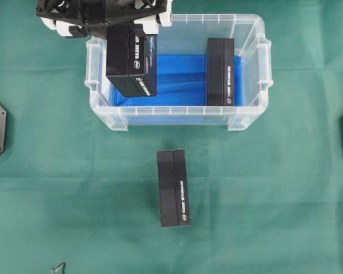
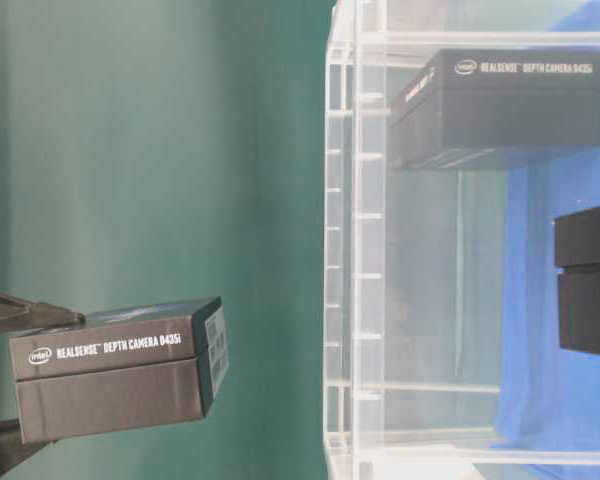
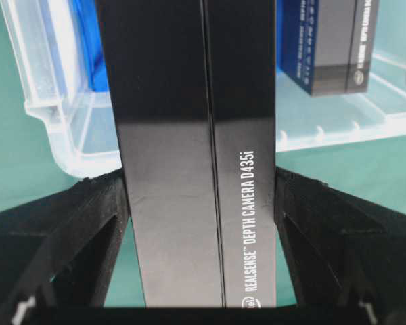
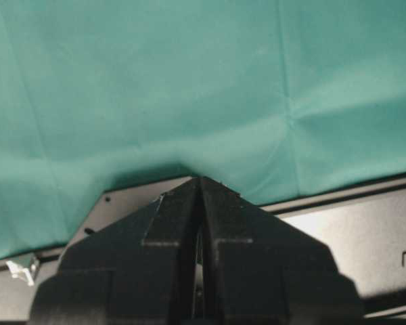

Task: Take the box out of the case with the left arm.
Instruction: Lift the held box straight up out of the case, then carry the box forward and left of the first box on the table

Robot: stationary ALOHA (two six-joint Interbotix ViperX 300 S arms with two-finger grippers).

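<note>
Box (image 3: pixel 196 156) sits clamped between the left arm's jaws, one black finger (image 3: pixel 61 237) pressed on each long side, hoisted over the left end of the case (image 1: pixel 248 117). Second box (image 1: pixel 220 71) stands inside at the right; a third (image 1: pixel 173 187) lies on the green surface (image 1: pixel 57 188). Right jaws (image 4: pixel 201 203) are pressed together.

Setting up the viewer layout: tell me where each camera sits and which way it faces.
Overhead: straight down on the case; left gripper holding a box.
Table-level: low, sideways; another box on the cloth; left gripper's fingers holding a box.
Left wrist: along its fingers, clamped on the box.
Right wrist: down at the green cloth; right gripper shut.
Shared: held box, case.
</note>
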